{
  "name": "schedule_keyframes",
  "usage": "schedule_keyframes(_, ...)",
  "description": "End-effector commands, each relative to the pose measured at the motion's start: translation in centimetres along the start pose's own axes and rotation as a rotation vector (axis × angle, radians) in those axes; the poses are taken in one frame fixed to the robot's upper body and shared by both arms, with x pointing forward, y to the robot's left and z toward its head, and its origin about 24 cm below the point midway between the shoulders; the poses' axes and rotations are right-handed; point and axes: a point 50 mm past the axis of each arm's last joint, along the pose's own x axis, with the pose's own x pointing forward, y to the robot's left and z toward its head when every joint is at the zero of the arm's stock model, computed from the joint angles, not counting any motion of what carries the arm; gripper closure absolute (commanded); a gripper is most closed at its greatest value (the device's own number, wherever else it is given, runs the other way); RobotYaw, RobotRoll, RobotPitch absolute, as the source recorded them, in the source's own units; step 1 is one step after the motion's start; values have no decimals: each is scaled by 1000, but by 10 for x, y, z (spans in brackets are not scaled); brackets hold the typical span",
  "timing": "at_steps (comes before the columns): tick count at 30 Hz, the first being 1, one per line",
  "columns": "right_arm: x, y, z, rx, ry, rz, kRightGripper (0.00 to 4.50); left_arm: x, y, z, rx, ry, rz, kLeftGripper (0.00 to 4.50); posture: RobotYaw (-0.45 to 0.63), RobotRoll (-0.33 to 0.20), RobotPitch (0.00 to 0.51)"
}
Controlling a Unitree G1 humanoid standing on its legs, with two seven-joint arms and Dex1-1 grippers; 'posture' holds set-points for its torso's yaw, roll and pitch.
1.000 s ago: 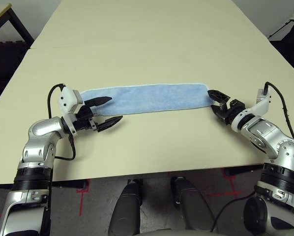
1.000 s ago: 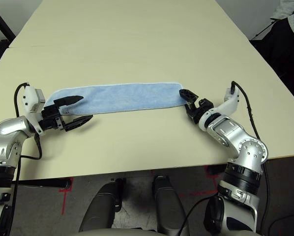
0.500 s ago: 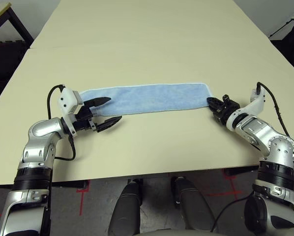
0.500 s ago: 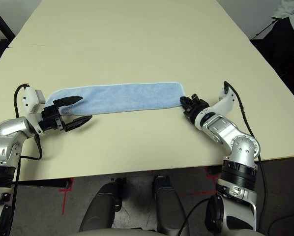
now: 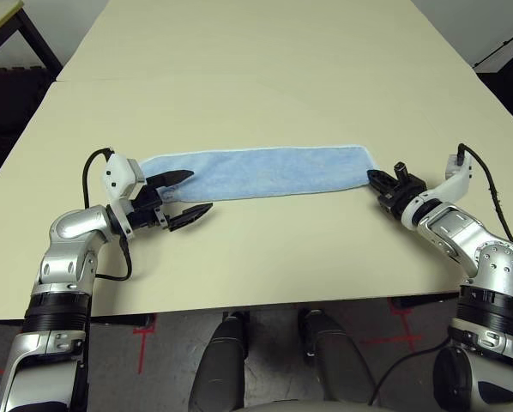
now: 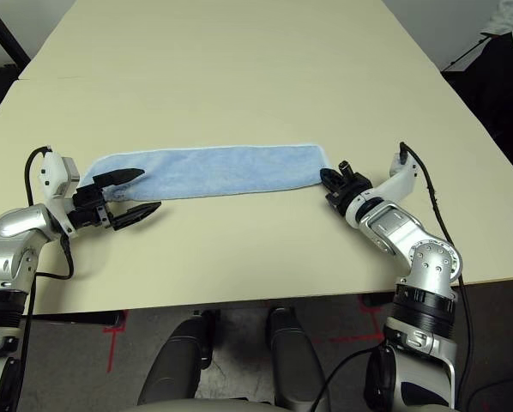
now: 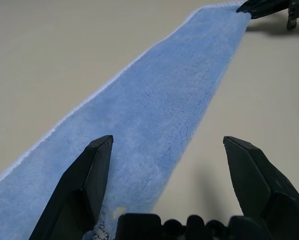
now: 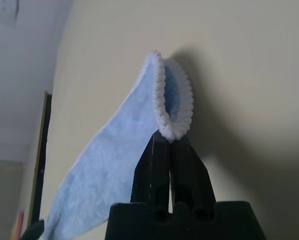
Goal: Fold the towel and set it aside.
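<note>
I am looking at the left side first. My left claw (image 5: pixel 181 195) is standing released, its two fingers wide apart, one finger over the left end of the towel (image 5: pixel 256 172) and the other over the bare table (image 5: pixel 265 77) just on the near side of it. I think it is waiting there while the right claw works. In the left wrist view the blue cloth is running away between the fingers (image 7: pixel 84 190) toward the other claw at the far tip. The left forearm is lying low and nearly level, with the elbow out to the left and the claw pointing to the right, along the towel.

The towel is lying as one long narrow strip across the middle of the table, from left to right, flat for most of its length. It seems already folded lengthwise, because the white edging is showing on the far side and at the right end only.

At the right end, my right claw (image 5: pixel 378 181) is clenched and grasping the towel's corner. In the right wrist view the white edge is curling in a small loop just above the closed fingertips (image 8: pixel 170 145), so the grip is taking only the border. The right forearm is coming in from the near right, pointing to the far left at the towel's end, close to the table.

I judge the next step is to keep the left claw open and bring the right end over toward the left.
</note>
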Motion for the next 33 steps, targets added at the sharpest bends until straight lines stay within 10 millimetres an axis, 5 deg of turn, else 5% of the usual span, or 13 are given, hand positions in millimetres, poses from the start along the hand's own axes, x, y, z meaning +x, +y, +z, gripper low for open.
schedule_keyframes(1, 0, 14, 0, -90, -13, 95, 4466, 1, -2, -3, -10, 20, -19, 0, -10, 0, 182)
schedule_keyframes(11, 9, 49, -30, -391, 111, 318, 4466, -1, -2, -2, -8, 24, -9, 0, 2, 0, 174)
schedule_keyframes(33, 58, 93, -103, -530, 366, 323, 4466, -2, -4, -1, -16, 34, -8, 0, 24, 0, 175)
